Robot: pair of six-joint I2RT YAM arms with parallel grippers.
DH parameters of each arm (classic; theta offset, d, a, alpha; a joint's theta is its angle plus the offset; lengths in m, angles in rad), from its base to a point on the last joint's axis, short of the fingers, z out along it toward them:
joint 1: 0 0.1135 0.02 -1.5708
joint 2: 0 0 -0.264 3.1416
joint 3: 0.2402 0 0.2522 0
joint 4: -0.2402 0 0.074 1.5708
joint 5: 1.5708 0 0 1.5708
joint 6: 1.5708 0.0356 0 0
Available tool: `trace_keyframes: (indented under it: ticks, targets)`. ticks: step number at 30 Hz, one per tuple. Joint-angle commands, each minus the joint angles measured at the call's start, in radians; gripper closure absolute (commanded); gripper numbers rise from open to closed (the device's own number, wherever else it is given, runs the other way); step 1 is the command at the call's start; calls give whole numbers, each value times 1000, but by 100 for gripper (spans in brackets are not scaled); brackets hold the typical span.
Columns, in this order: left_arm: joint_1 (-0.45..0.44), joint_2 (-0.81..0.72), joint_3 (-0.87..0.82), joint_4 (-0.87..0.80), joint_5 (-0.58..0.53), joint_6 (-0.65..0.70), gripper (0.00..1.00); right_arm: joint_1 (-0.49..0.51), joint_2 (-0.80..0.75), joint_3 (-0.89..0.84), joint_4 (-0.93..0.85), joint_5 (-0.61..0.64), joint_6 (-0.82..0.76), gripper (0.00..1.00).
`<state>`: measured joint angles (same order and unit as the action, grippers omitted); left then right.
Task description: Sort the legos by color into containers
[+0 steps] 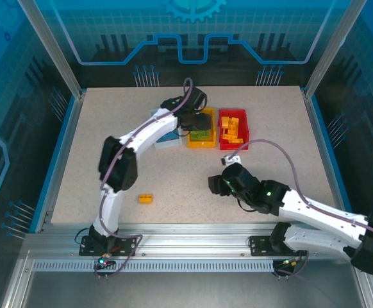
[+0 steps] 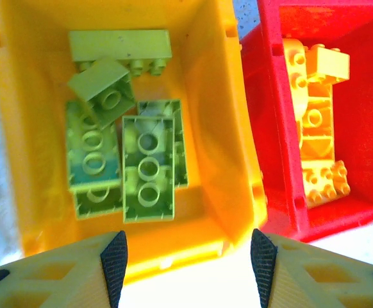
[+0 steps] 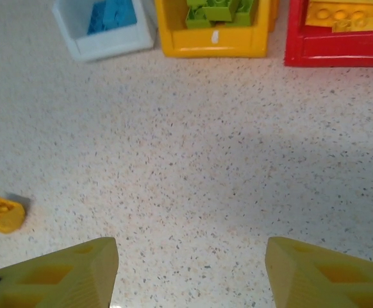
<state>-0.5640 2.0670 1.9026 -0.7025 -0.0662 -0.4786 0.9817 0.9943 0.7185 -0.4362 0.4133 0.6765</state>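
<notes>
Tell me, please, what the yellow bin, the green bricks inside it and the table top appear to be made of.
Yellow bin: looks like moulded plastic, smooth and slightly glossy, with soft highlights on its walls.
Green bricks: hard plastic, semi-gloss, with crisp moulded studs.
Table top: probably laminate or a stone-look composite, I cannot tell which; matte beige with fine dark speckles.

Left arm (image 1: pixel 145 133) hides most of the white bin (image 1: pixel 167 144).
</notes>
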Motion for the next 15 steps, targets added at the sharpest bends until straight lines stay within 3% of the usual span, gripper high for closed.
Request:
trace_keyframes:
  ticks: [1, 5, 9, 15]
  targets:
    - [28, -306, -188, 45, -46, -64, 40, 81, 107, 73, 65, -92, -232, 32]
    - [58, -678, -526, 94, -97, -157, 38, 152, 319, 215, 69, -187, -459, 25]
    - [71, -1018, -771, 30, -161, -234, 35, 165, 532, 367, 32, -328, -622, 20]
    - [78, -1396, -901, -275, -256, -330, 36, 219, 849, 638, -75, -304, -767, 19]
